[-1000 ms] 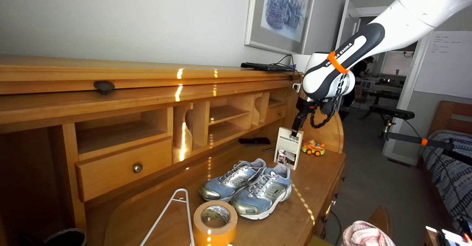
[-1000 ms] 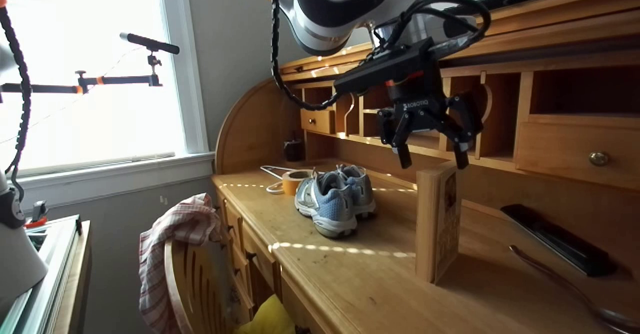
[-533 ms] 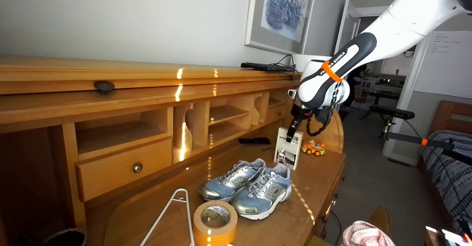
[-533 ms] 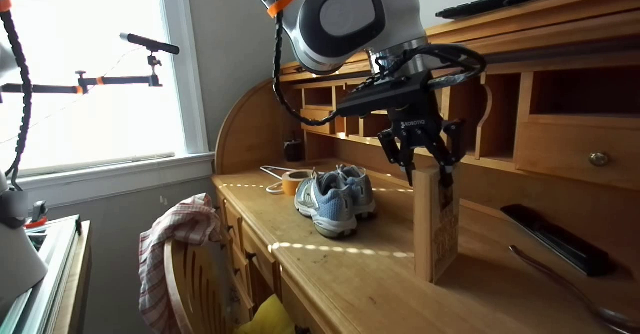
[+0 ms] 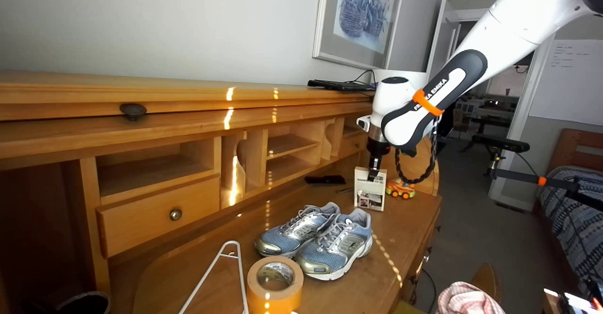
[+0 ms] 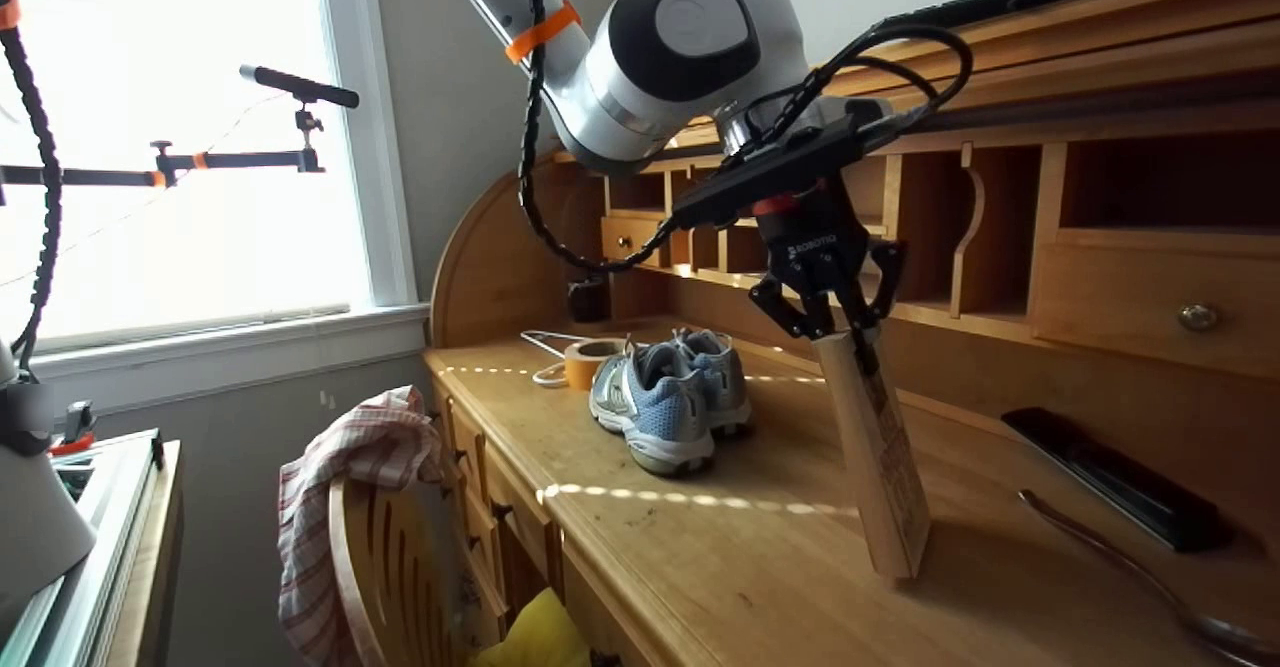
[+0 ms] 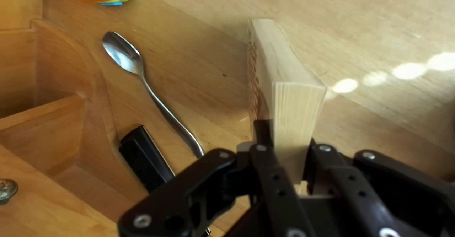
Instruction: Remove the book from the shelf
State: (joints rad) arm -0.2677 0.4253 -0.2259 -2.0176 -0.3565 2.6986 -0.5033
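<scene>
A thick book [image 6: 880, 467] with pale page edges is on end at the desk top, tilted, its upper end leaning towards the sneakers in an exterior view. My gripper [image 6: 848, 342] points down onto its top, jaws closed around it, one finger against each cover. In the wrist view the book [image 7: 296, 112] sits between both fingers, its page edges facing the camera. Whether its lower edge touches the desk I cannot tell. The shelf, a narrow cubbyhole [image 6: 1005, 232] between upright wood partitions in the hutch, lies behind and apart from the book.
Grey-blue sneakers [image 5: 334, 243] and a tape roll [image 5: 275, 285] stand along the desk. Close to the book are a spoon [image 7: 124, 52], a long black flat object [image 6: 1110, 477] and an orange toy car [image 5: 400, 189]. A chair with a checked cloth [image 6: 370, 457] stands at the desk's front.
My gripper has come down over the book's top and its jaws have closed in on the covers. The book has gone from upright to tilted, its lower end shifting slightly.
</scene>
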